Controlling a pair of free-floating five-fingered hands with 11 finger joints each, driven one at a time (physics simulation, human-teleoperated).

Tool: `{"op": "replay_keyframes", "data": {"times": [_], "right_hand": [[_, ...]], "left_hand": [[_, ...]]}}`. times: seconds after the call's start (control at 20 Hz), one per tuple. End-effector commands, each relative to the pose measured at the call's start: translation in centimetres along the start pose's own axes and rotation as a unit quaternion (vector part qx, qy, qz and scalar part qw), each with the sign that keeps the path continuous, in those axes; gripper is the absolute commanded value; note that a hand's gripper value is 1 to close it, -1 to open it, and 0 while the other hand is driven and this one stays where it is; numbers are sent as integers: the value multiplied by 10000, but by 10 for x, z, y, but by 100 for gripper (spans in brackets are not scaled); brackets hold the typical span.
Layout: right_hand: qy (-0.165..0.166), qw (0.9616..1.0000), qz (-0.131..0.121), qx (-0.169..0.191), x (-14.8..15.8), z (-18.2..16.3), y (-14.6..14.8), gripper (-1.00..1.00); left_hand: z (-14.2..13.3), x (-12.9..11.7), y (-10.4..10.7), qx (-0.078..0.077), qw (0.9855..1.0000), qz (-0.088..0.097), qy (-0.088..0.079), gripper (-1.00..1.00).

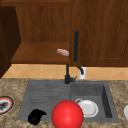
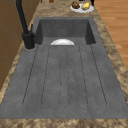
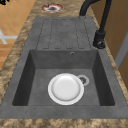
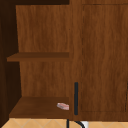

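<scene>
Black and low at the near edge of the front view, the left robot hand point(image 1: 35, 116) hangs in front of the ribbed drainboard point(image 1: 45, 96) of the grey sink point(image 1: 107, 105), its fingers curled in with nothing between them. Just to its right sits a red ball point(image 1: 67, 114), large in the picture and covering the sink's front rim; I cannot tell whether it rests on the rim or floats nearer the camera.

Judging from this, the hand and ball are close enough that a sideways sweep could knock the ball. If it rolled into the basin it would strike the white plate point(image 3: 65, 88) lying flat on the basin floor beside the drain point(image 3: 83, 80). With fingers closed, the hand would push rather than catch.

Farther back, the black faucet point(image 1: 68, 75) stands at the sink's rear edge, an obstacle for any reach upward. A patterned plate point(image 1: 5, 105) lies on the tabletop point(image 1: 12, 87) to the left. Beyond, a small pink object point(image 1: 62, 52) lies about halfway back on the open cabinet shelf point(image 1: 37, 53).
</scene>
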Motion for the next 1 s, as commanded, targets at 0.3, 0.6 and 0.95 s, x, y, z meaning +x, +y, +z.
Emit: {"op": "replay_keyframes", "data": {"times": [0.3, 0.6, 0.95], "right_hand": [[931, 9934, -606, -295, -2, -13, 15, -100], [952, 9952, -195, -113, 8, -27, 16, -100], [904, 9953, -275, -192, 11, -48, 27, -100]], "left_hand": [[0, 0, 0, 0, 10000, 0, 0, 0], [0, 0, 0, 0, 10000, 0, 0, 0], [0, 0, 0, 0, 10000, 0, 0, 0]]}}
